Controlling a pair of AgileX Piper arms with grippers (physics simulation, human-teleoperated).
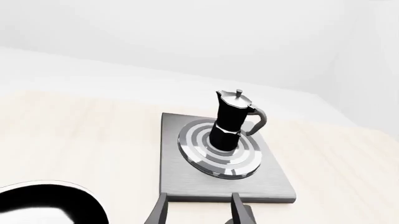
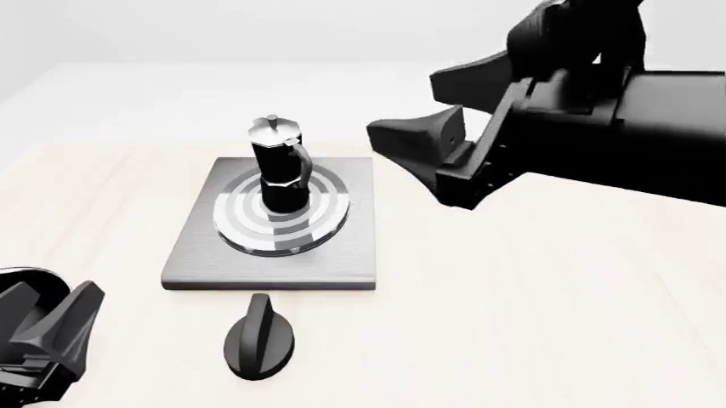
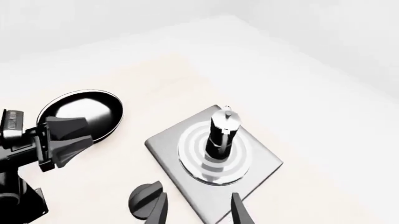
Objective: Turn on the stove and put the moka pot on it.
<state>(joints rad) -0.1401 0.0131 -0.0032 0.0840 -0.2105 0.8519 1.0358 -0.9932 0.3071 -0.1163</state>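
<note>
Nearest thing: right tool fills the upper right of the front view, raised above the bench and to the right of the stove, its 2 fingers spread wide with nothing between them.
Left tool: left tool sits low at the front left corner, well apart from the stove; its fingers look parted and hold nothing.
Pot: moka pot stands upright on the burner rings, silver lid on top, handle toward the right arm's side; nothing grips it.
Stove: stove lies flat near the middle of the bench, far wider than the pot, which stands on its rings.
Knob: black oval knob lies just in front of the stove's near edge, apart from both tools.
Step in hand: the placing seems done, since the pot rests on the rings and both tools are clear of it.
Switch state: I cannot tell whether the stove is on; the rings show no glow and the knob bears no mark I can read.
Next move: if the knob is not yet turned, the left tool is the closer one and would need to close over the knob and twist it without nudging the plate.
Cut off: left tool is partly out of the front view, and each wrist view shows only the fingertips of its own tool, though the right one also shows the left tool.
Hard to read: a shiny dark round thing beside the left arm, cropped in the left wrist view; I cannot say what it is.
</note>
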